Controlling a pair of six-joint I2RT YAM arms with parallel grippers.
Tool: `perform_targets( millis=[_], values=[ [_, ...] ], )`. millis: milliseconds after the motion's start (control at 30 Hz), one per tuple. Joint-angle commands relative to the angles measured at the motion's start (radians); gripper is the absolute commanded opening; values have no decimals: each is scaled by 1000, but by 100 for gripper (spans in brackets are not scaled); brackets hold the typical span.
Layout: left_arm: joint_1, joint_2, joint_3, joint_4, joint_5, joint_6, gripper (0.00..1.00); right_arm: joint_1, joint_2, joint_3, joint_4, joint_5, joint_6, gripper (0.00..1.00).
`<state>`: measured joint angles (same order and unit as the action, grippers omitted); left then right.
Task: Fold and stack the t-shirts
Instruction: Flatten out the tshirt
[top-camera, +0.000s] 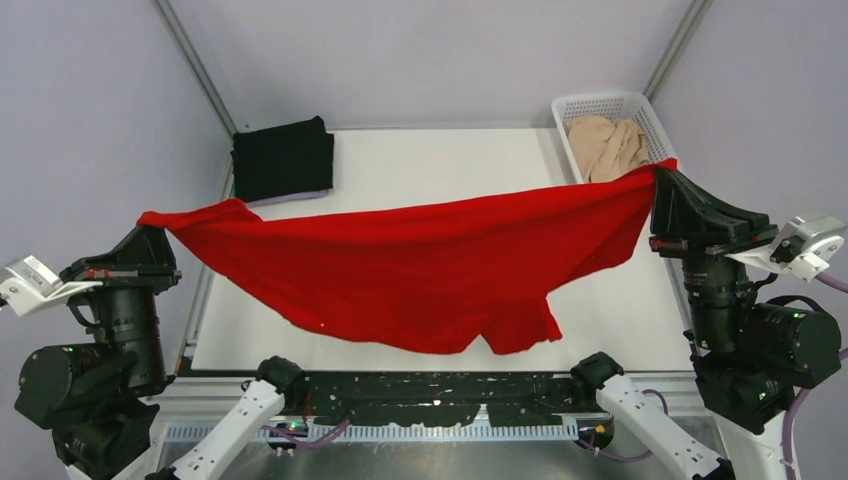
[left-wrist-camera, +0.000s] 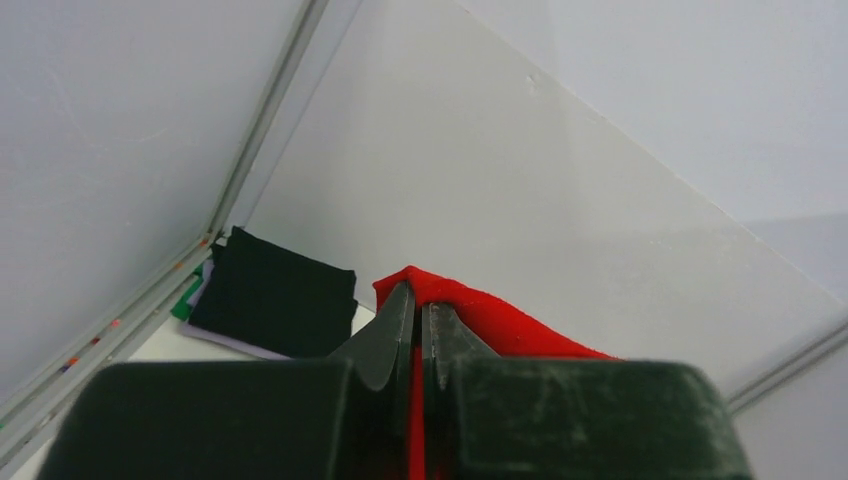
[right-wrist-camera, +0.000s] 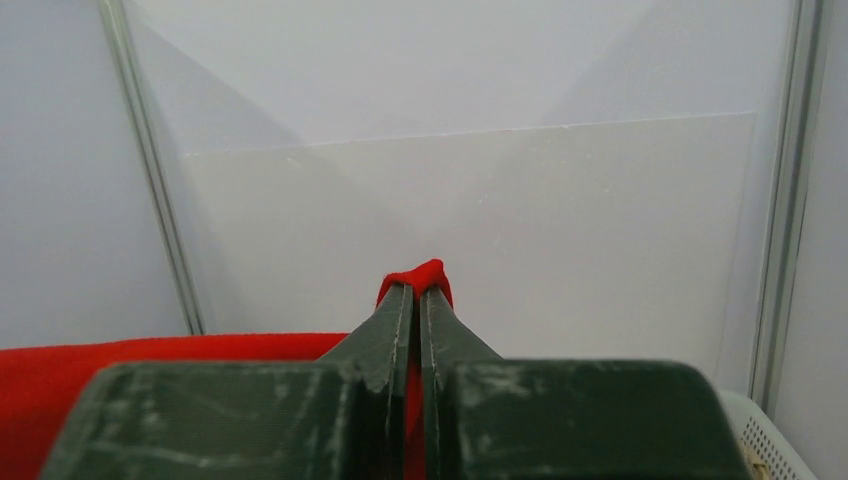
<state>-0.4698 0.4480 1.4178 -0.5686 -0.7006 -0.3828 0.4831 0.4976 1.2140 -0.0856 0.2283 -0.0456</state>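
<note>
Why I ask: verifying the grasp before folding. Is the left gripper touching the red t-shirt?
Touching. The left wrist view shows the left gripper clamped on the red t-shirt.

Red t-shirt matt soft cloth; basket white plastic lattice.

Matte black, blocky left gripper and right gripper, each with two tapered grey-green fingers on a wide base block, scuffed and scratched. Chunky black cylindrical joint housings with small green lights. White boxy wrist cameras clipped on. White lower arm links with round black elbows. Pale purple cables looped alongside.
</note>
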Motion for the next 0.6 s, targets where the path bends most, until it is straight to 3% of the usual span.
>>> perform_targets(
  millis=[0, 233, 333, 400, 467, 533, 567],
  values=[
    [3, 48, -39, 25, -150, 38, 0, -1, 17, 6, -103, 10, 35, 5],
    [13, 327, -161, 31, -313, 2, 0, -2, 75, -157, -177, 202, 149, 5],
    [100, 507, -229, 30, -175, -51, 0, -1, 141, -280, -183, 329, 201, 5],
    [168, 648, -276, 115, -55, -56, 0, -4, 221, -362, -180, 375, 238, 5],
    [227, 820, -256, 178, 71, -65, 8, -11, 327, -428, -167, 385, 271, 6],
    [266, 1025, -129, 73, 169, -108, 23, -37, 458, -477, -129, 389, 321, 16],
    [270, 1095, -52, 25, 184, -119, 36, -73, 551, -479, -124, 387, 335, 28]
  ],
)
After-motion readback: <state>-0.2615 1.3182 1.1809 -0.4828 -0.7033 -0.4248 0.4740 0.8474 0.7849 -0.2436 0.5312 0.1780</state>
